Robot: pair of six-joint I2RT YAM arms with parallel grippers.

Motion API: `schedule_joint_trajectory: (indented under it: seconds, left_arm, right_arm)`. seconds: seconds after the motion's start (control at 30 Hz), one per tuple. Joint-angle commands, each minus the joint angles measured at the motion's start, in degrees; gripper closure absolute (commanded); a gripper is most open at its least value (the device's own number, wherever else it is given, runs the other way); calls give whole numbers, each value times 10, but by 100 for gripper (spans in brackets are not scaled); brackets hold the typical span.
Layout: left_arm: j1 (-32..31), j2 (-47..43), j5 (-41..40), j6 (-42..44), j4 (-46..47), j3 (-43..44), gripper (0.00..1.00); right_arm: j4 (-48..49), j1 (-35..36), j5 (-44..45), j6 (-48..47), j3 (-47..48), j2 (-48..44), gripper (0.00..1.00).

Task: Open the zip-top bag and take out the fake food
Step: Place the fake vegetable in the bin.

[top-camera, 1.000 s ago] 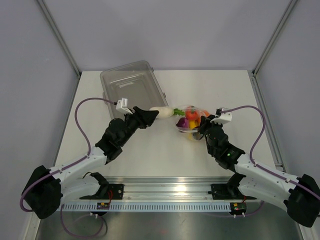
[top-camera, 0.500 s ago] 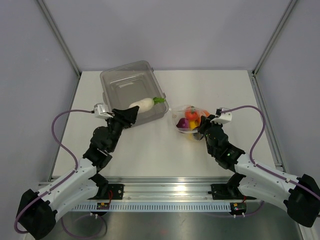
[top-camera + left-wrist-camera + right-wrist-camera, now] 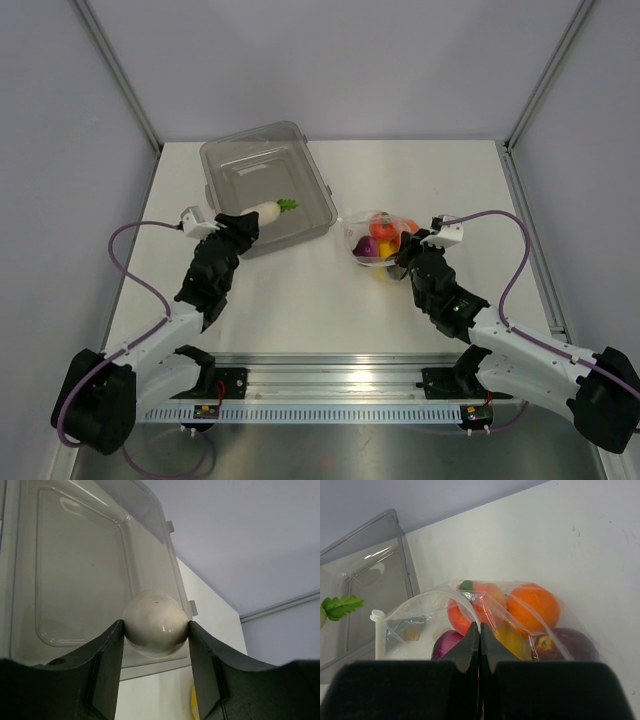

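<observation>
— One piece out. Radish (image 3: 262,211) no longer beside the bag (image 3: 378,240); now over the tub (image 3: 245,170), clamped across its white body by the left gripper (image 3: 246,220), leaf end pointing right.

— Meaning for the job?

— Bag open, first piece removed, probably about to go into the tub. Several left inside: orange (image 3: 532,605), peach (image 3: 470,611), a purple onion-like piece, something yellow (image 3: 512,640), a dark round piece (image 3: 447,642).

— And the bag itself?

— Lying mid-table, right of the tub, unmoved over the last second. Right gripper (image 3: 479,630) pinched tight on a fold of its film at the near edge, apparently pinning it in place.

— Anything unclear?

— Plenty. From the left wrist, only the blunt end of the radish visible, green top hidden behind it. Cannot tell whether well over the tub floor or just past the near rim. Yellow piece mostly behind the right fingers, so shape hard to call. Zip strip (image 3: 377,630) seen only as a white stub at the left of the mouth.
</observation>
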Motion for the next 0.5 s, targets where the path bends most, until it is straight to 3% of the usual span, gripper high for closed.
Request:
schedule_joint_trajectory:
  seconds: [0.0, 0.13, 0.47]
  left_arm:
    - [28, 43, 64, -22, 91, 11, 79]
    - [49, 94, 86, -28, 170, -6, 79]
    - [74, 163, 126, -31, 176, 22, 71]
  right_arm:
    - [6, 1, 20, 5, 25, 0, 100]
    - [6, 1, 18, 6, 25, 2, 100]
    - [6, 1, 16, 5, 25, 2, 100]
